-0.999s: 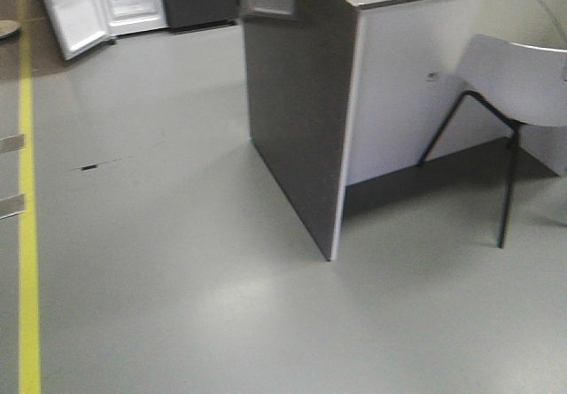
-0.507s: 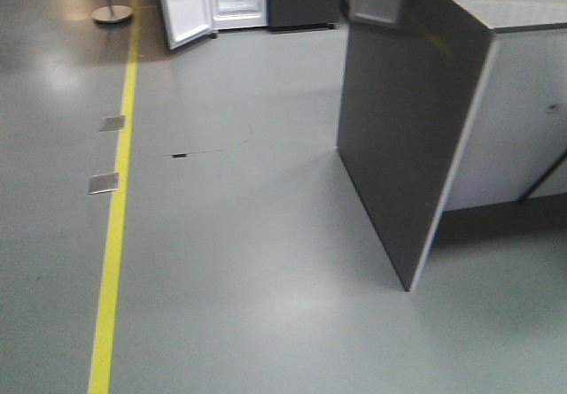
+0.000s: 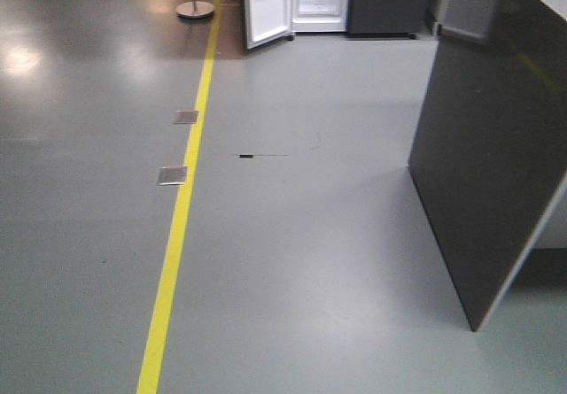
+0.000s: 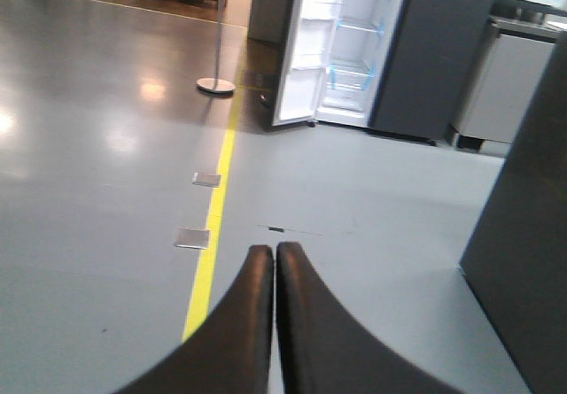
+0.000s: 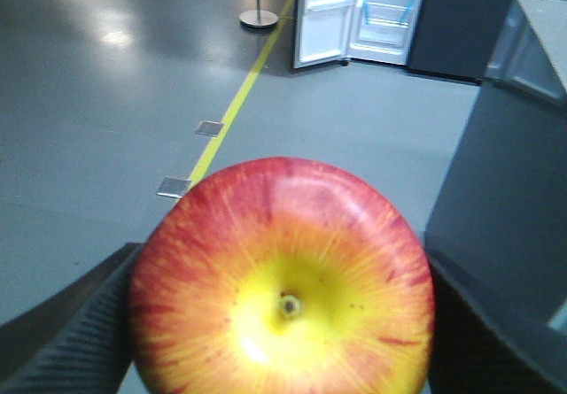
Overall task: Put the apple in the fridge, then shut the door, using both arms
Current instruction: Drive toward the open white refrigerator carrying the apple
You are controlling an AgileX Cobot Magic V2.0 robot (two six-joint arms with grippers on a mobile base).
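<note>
Filling the lower half of the right wrist view is the apple (image 5: 283, 279), red with a yellow centre, with my right gripper (image 5: 282, 319) shut on it and a black finger (image 5: 75, 336) on each side. In the left wrist view my left gripper (image 4: 275, 254) is shut with its tips together and nothing between them. The fridge (image 3: 321, 0) stands far ahead across the floor, with its white lining and blue tape showing (image 4: 359, 49) (image 5: 386, 11). Its door (image 3: 268, 9) hangs open to the left (image 4: 306, 53) (image 5: 322, 18). Neither arm shows in the front view.
A yellow floor line (image 3: 182, 208) runs toward the fridge, with two metal floor plates (image 3: 172, 175) beside it. A chrome pole on a round base (image 3: 195, 7) stands left of the door. The counter's dark end panel (image 3: 487, 173) rises close on the right.
The front view has swung left: the fridge has shifted from the top left to the top middle, the counter has slid to the right edge, and the chair has left the view.
</note>
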